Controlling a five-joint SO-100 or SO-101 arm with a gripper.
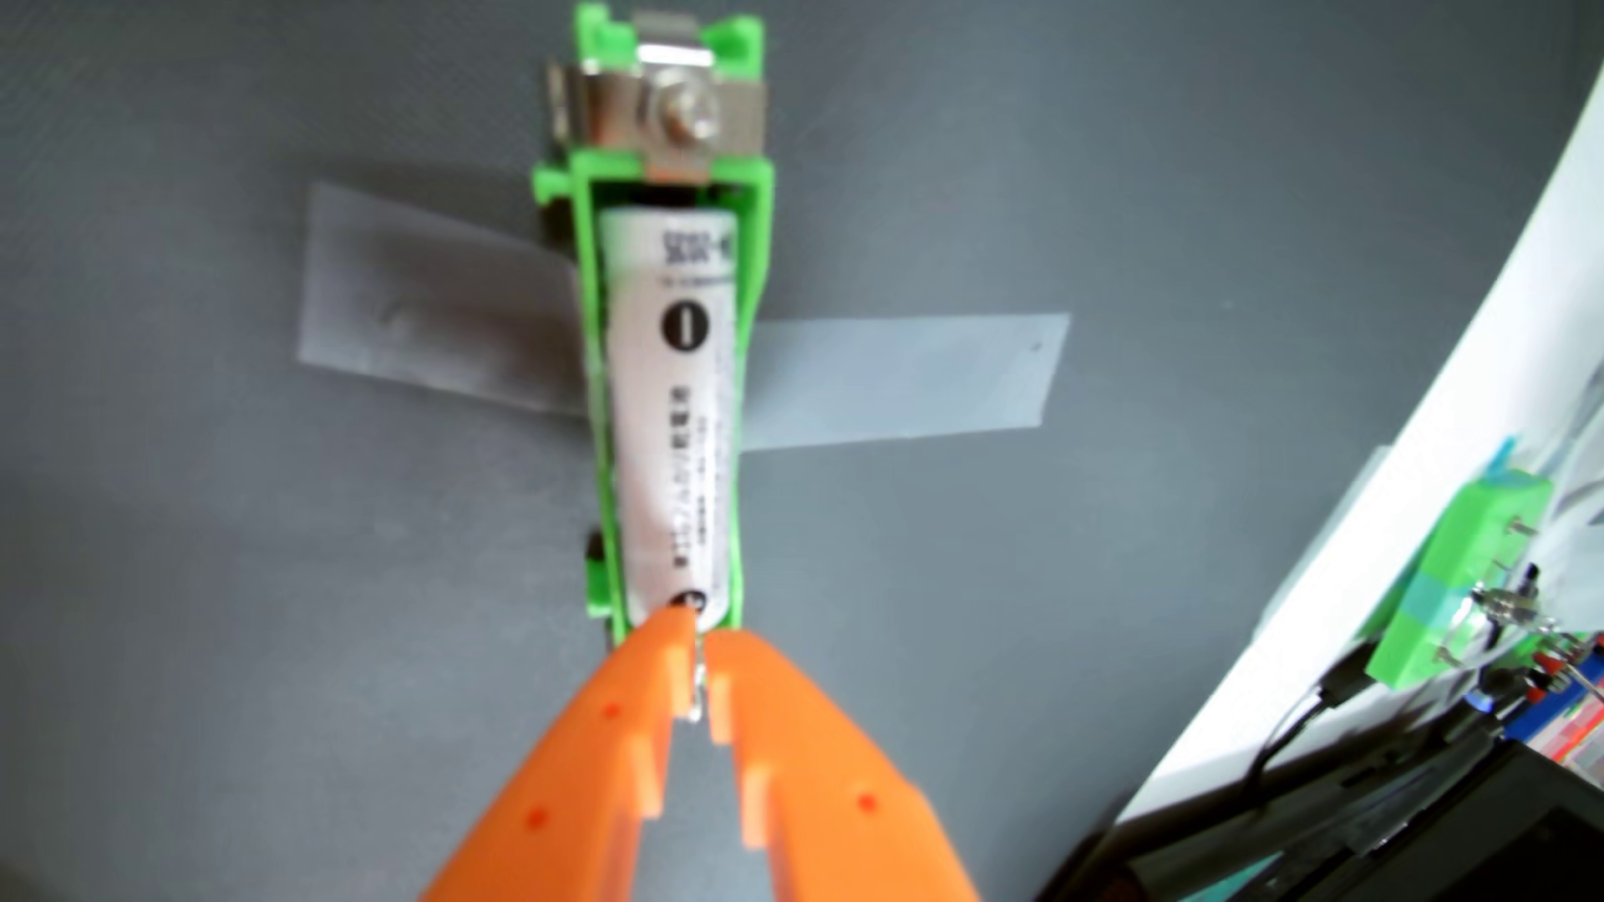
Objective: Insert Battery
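Orange plastic fingers of the end effector [701,642] reach up from the bottom edge of the wrist view, their tips drawn close together with only a thin slit between them. In that slit sits a small shiny metal piece, possibly the near contact of the holder; whether the fingers actually pinch it cannot be told.

Just beyond the tips lies the white cylindrical battery with black printed lettering [677,408], set lengthwise inside the bright green plastic battery holder [753,286]. Its near end touches or nearly touches the fingertips, and its far end points toward a bent silver metal contact plate with a screw [668,108] at the top of the holder. Green side walls flank the battery on both sides.

Strips of translucent tape [903,382] run out left and right from under the holder across the dark grey desk [217,607].

At the right edge, a white sheet [1389,520] carries a second green plastic block with metal pins [1441,590], with black cables and a dark device blurred below it.
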